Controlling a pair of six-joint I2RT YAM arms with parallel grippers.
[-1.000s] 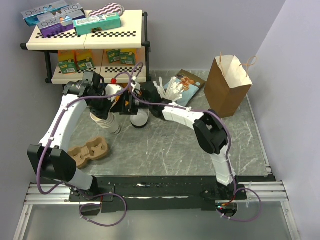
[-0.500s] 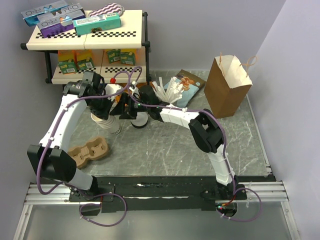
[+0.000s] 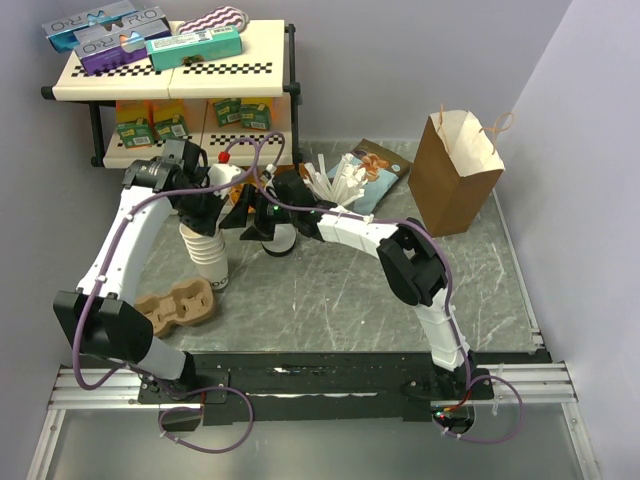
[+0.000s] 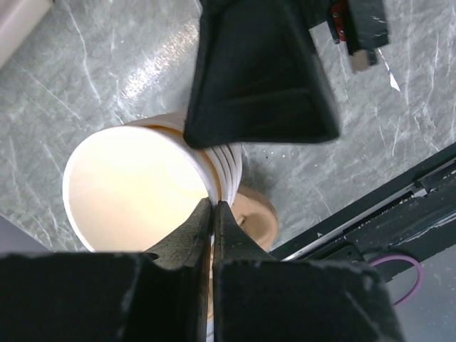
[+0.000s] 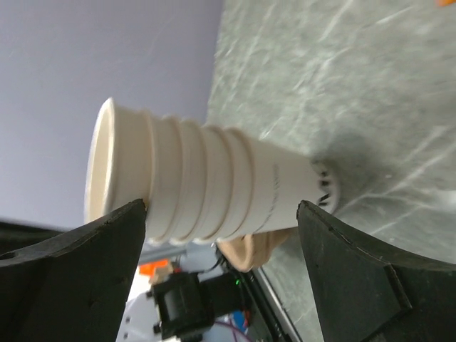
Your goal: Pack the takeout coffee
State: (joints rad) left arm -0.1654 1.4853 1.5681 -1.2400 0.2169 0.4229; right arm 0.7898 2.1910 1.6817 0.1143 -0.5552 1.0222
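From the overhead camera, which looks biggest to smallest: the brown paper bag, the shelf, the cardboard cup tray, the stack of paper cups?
1. shelf
2. brown paper bag
3. cardboard cup tray and stack of paper cups: about alike, stack partly hidden, so unranked.

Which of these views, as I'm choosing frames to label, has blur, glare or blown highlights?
Top external: evenly lit and sharp, only soft shadows. Left wrist: the inside of the cup stack is blown out, with a glare streak on the table. Right wrist: the near fingers are dark and soft, the background blurred.
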